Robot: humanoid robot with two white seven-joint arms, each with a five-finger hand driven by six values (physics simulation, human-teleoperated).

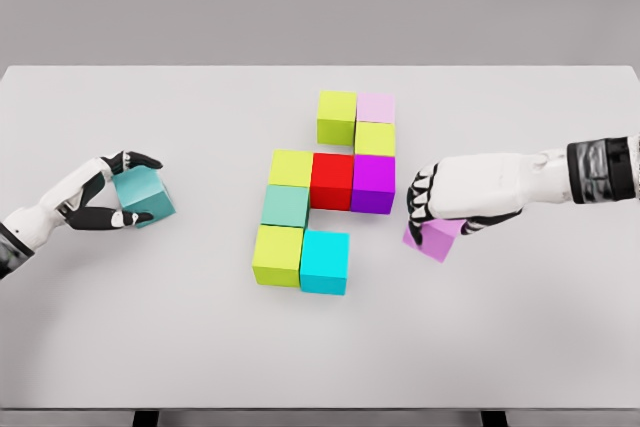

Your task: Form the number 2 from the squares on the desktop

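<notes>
In the head view, a partly built figure of coloured cubes sits at the middle of the white tabletop. Its top row is a lime cube beside a pale pink cube, with a yellow-green cube just beneath the pink one. The middle row runs yellow-green, red cube, purple cube. Below come a sea-green cube, then a lime cube touching a cyan cube.

The left hand rests well to the left, its fingers closed around a teal cube. The right hand hovers right of the figure, its fingers gripping a violet cube that looks tilted.

The step in hand seems to be bringing in the last pieces. The bottom row looks one cube short, so the next move probably calls for setting the violet cube squarely against the cyan one.
</notes>
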